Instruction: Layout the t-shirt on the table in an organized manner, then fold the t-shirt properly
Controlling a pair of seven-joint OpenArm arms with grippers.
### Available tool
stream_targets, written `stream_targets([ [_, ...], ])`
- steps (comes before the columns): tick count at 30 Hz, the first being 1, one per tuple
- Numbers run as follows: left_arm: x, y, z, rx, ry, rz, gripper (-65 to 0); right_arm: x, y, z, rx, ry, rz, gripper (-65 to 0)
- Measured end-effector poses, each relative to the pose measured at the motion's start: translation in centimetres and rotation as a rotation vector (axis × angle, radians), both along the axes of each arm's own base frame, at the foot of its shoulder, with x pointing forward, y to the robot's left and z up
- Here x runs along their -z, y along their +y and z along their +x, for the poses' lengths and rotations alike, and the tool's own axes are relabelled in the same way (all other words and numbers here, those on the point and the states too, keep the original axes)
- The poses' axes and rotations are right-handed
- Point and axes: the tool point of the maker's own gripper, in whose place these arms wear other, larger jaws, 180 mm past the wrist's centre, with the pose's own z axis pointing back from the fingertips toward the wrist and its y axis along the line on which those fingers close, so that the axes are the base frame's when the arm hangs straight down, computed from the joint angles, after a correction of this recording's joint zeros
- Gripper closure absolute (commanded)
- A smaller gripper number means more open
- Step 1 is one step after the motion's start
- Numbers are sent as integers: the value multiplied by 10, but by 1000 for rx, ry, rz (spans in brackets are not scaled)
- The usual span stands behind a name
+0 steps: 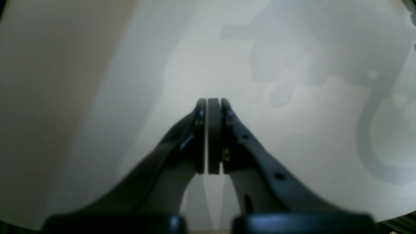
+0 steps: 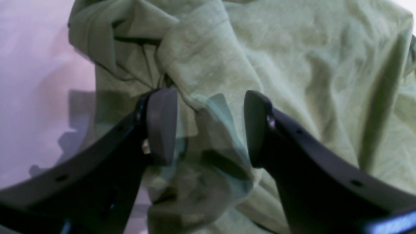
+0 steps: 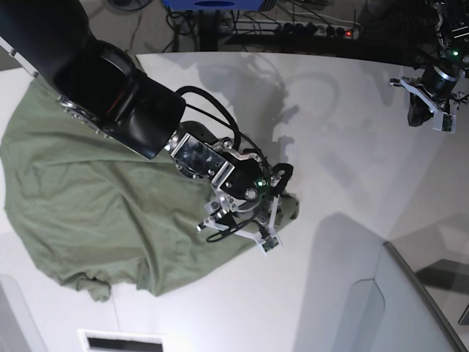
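The olive-green t-shirt [image 3: 88, 198] lies crumpled and partly spread on the left half of the white table [image 3: 330, 147]. My right gripper [image 3: 284, 196] hangs over the shirt's right edge. In the right wrist view it [image 2: 209, 126] is open, low over the t-shirt [image 2: 292, 65], with a raised fold of cloth between the two fingers [image 2: 161, 126] but not pinched by them. My left gripper [image 3: 423, 111] is at the far right of the table, away from the shirt. Its pads [image 1: 213, 107] are pressed together with nothing between them, above bare table [image 1: 292, 146].
A grey translucent panel [image 3: 410, 308] stands at the lower right. Cables and a power strip [image 3: 315, 31] lie behind the table's far edge. A white slotted part [image 3: 121, 341] sits at the bottom left. The right arm's black body [image 3: 110, 81] covers part of the shirt's upper edge.
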Motion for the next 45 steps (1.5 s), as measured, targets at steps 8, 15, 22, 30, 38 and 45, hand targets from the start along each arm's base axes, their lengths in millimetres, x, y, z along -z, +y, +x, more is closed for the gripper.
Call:
stream_targets([
  [8, 0, 0, 0, 0, -2, 0, 0, -3, 13, -1, -72, 6, 15, -308],
  [15, -1, 0, 0, 0, -2, 1, 0, -8, 17, 3, -82, -25, 32, -308],
  [22, -1, 0, 0, 0, -1, 1, 0, -2, 15, -1, -79, -11, 27, -305],
  [30, 2, 0, -6, 0, 13, 1, 0, 18, 5, -11, -66, 19, 7, -302],
  [38, 3, 0, -6, 0, 14, 0, 0, 26, -2, -10, -59, 12, -10, -302],
  [45, 3, 0, -6, 0, 14, 1, 0, 17, 4, -8, -68, -3, 9, -302],
])
